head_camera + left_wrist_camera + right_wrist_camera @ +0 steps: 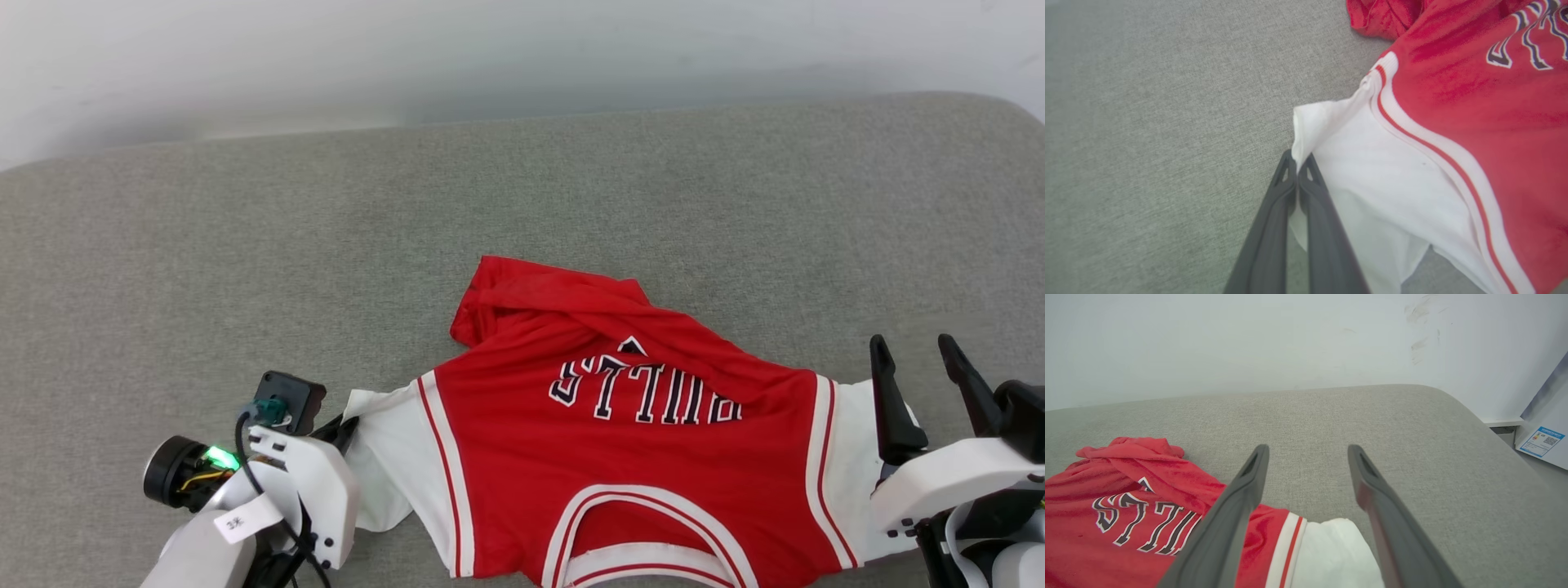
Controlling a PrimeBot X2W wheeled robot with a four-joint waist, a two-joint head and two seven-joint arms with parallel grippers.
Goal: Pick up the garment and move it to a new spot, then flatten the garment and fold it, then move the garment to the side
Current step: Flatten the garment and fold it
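The garment (620, 457) is a red T-shirt with white sleeves and a white-and-black chest graphic. It lies on the grey cushion with its collar toward me and its far hem bunched up. My left gripper (343, 426) is shut on the edge of the white left sleeve (1372, 179); in the left wrist view the two fingers (1306, 204) press together with white cloth pinched between them. My right gripper (918, 359) stands open above the white right sleeve (1331, 555), its fingers spread with nothing between them.
The grey cushion (245, 245) stretches wide to the left and behind the garment, and ends at a white wall (490, 49). A white box with a blue label (1541, 441) stands past the cushion's right end.
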